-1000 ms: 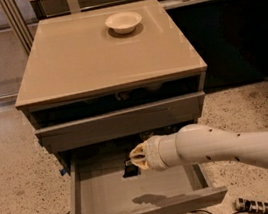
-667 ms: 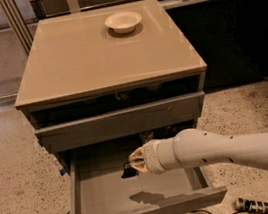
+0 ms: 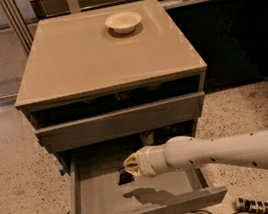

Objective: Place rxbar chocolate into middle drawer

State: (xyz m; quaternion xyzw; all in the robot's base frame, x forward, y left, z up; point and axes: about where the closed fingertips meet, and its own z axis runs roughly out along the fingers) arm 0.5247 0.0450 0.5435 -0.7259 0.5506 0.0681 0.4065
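Observation:
A drawer (image 3: 104, 197) is pulled open at the bottom of the tan-topped cabinet (image 3: 101, 58), showing its flat grey floor. My gripper (image 3: 127, 166) reaches in from the right on its white arm and hangs over the middle of the drawer floor. A small black rxbar chocolate (image 3: 124, 177) hangs from the gripper's tip, just above the floor, and the gripper is shut on it. Their shadow falls on the floor toward the drawer's front wall.
A round cream bowl (image 3: 123, 21) sits at the back of the cabinet top. A closed grey drawer front (image 3: 121, 122) lies just above the open drawer. A power strip (image 3: 258, 205) and cables lie on the speckled floor at the lower right.
My gripper has moved a little left and down inside the open drawer, and the black bar has moved with it.

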